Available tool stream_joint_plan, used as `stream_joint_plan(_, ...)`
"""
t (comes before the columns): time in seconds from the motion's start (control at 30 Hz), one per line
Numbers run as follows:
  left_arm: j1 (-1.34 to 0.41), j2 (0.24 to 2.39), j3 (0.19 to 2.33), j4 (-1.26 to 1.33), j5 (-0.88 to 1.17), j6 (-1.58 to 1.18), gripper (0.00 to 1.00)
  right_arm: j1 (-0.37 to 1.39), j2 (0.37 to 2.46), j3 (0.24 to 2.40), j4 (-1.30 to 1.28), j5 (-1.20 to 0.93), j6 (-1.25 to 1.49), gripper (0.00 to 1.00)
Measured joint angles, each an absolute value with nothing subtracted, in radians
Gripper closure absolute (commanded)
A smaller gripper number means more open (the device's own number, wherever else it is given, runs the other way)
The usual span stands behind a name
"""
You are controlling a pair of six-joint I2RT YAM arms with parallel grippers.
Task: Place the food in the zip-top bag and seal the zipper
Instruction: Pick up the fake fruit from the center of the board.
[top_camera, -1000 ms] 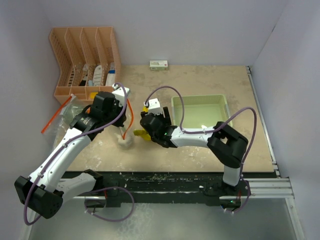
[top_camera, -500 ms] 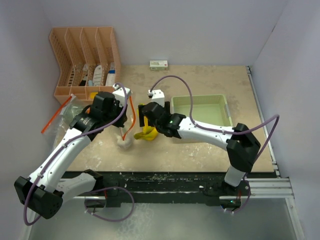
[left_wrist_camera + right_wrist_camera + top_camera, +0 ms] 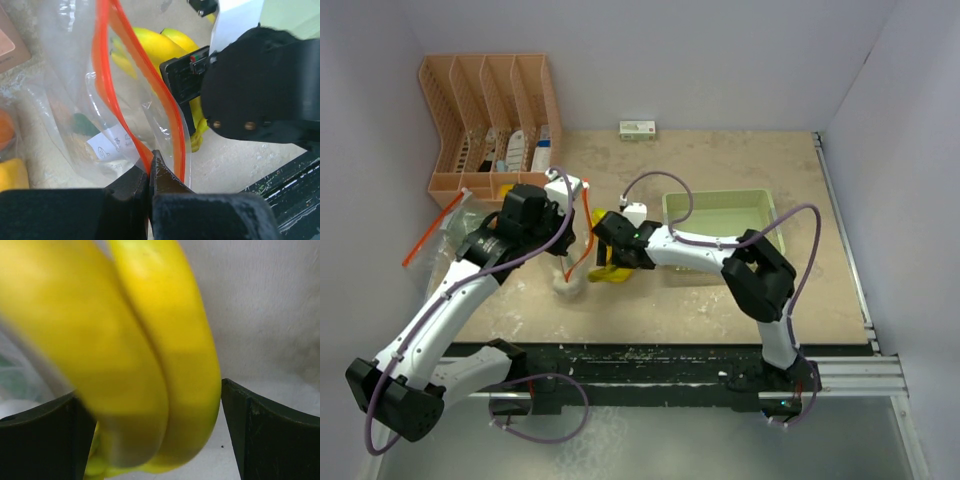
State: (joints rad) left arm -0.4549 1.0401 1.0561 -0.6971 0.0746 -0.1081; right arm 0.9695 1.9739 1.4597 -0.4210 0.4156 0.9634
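Note:
The clear zip-top bag (image 3: 455, 235) lies at the left, its orange zipper rim (image 3: 102, 75) lifted. My left gripper (image 3: 150, 162) is shut on that rim (image 3: 582, 235). The yellow bananas (image 3: 125, 355) lie blurred on the table between the wide-open fingers (image 3: 270, 435) of my right gripper (image 3: 155, 440), right at the bag's mouth. From above, the bananas (image 3: 606, 270) show just below the right gripper (image 3: 604, 242). Through the plastic I see a green piece (image 3: 82, 125), an orange piece (image 3: 5, 130) and a yellow piece (image 3: 10, 175). The whitish bottom of the bag rests on the table.
The pale green tray (image 3: 720, 196) sits behind the right arm. An orange divided rack (image 3: 490, 110) stands at the back left, and a small box (image 3: 637, 128) lies by the back wall. The two wrists are close together.
The right gripper's jaws have spread wide around the bananas. Its arm has folded back while the gripper stayed by the bag's mouth. The left gripper kept its hold on the rim.

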Motion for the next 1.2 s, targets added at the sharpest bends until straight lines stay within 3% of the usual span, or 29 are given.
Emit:
stream_joint_plan(0.1,-0.455,1.034,1.052,-0.697,0.076,-0.108,1.0,0.97,2.008,1.457,-0.449,0.399,1.008,0.13)
stream_joint_plan(0.17,-0.455,1.028,1.048,-0.697,0.078,-0.107,1.0,0.97,2.006,1.446,-0.453,0.398,1.024,0.34)
stream_joint_plan(0.3,-0.455,1.018,1.045,-0.691,0.078,-0.108,1.0,0.97,1.961,1.402,-0.443,0.402,1.05,0.86)
stream_joint_plan(0.37,-0.455,1.017,1.041,-0.689,0.078,-0.108,1.0,0.97,1.942,1.385,-0.452,0.416,1.045,1.0)
stream_joint_plan(0.57,-0.455,1.017,1.038,-0.69,0.075,-0.109,1.0,0.97,1.838,1.309,-0.484,0.572,0.978,1.0)
stream_joint_plan(0.8,-0.455,1.037,1.038,-0.689,0.071,-0.109,1.0,0.97,1.541,1.206,-0.392,0.809,0.72,1.0)
stream_joint_plan(1.0,-0.455,1.084,1.042,-0.675,0.07,-0.112,1.0,0.97,1.314,1.041,-0.137,0.769,0.465,1.0)
stream_joint_plan(1.2,-0.455,1.139,1.084,-0.673,0.066,-0.116,1.0,0.973,1.288,1.016,-0.035,0.632,0.4,1.0)
